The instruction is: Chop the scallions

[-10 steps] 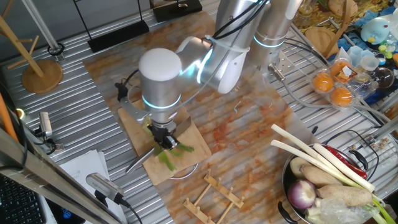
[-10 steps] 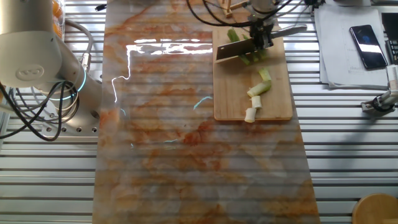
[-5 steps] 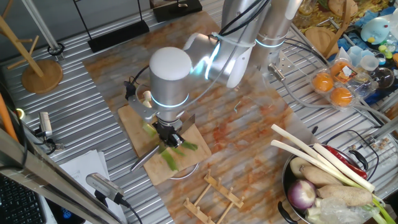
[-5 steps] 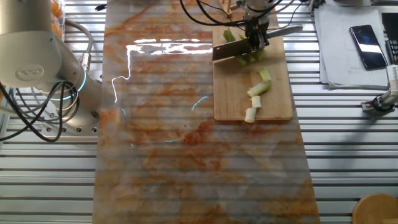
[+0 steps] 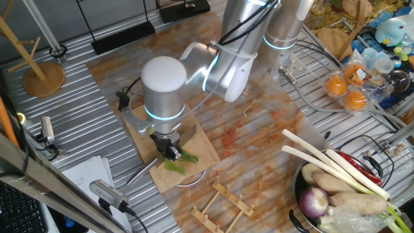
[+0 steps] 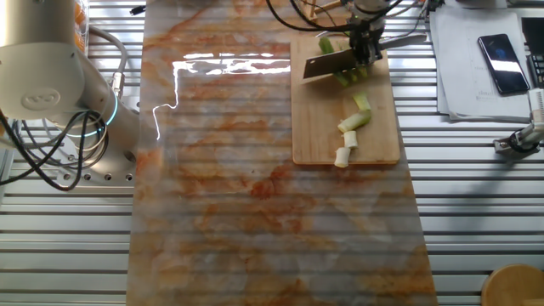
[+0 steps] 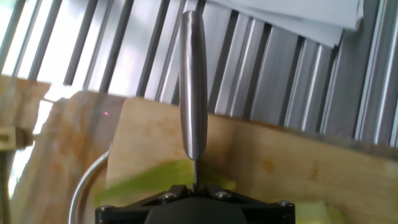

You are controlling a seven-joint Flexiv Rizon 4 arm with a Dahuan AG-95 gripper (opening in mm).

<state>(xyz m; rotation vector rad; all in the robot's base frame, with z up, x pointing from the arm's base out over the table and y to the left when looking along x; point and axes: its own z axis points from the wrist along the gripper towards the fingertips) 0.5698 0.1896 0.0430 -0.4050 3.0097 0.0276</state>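
While the hand view is looking down along it, the gripper [image 7: 194,202] is clamping a knife [image 7: 193,93], whose rounded steel handle is pointing away over the cutting board [image 7: 298,168] toward the slatted table [image 7: 273,74] and some paper [image 7: 286,15] beyond. Blurred green scallions [image 7: 149,183] are lying across the board just beside the black gripper body, and a curved white rim is showing past the board's near-left edge; what it belongs to is unclear.

From one fixed view, the arm is reaching down from the far side of the table, its white wrist housing [image 5: 165,87] standing nearly upright over the cutting board [image 5: 139,133], with the gripper [image 5: 169,152] low above the green scallion leaves [image 5: 176,165] near the board's front edge. The knife handle [image 5: 139,173] is sticking out past the board's left edge. A wooden rack [image 5: 223,200] is lying nearer the camera, and a bowl of vegetables [image 5: 343,191] is sitting at the right.

The other fixed view is showing the blade [image 6: 330,65], tilted, lifted over the green stalk [image 6: 340,72] at the board's far end, and the cut white and green pieces [image 6: 350,132] lying apart toward the board's near right corner. A phone [image 6: 497,64] is resting on papers beyond the board's right edge.
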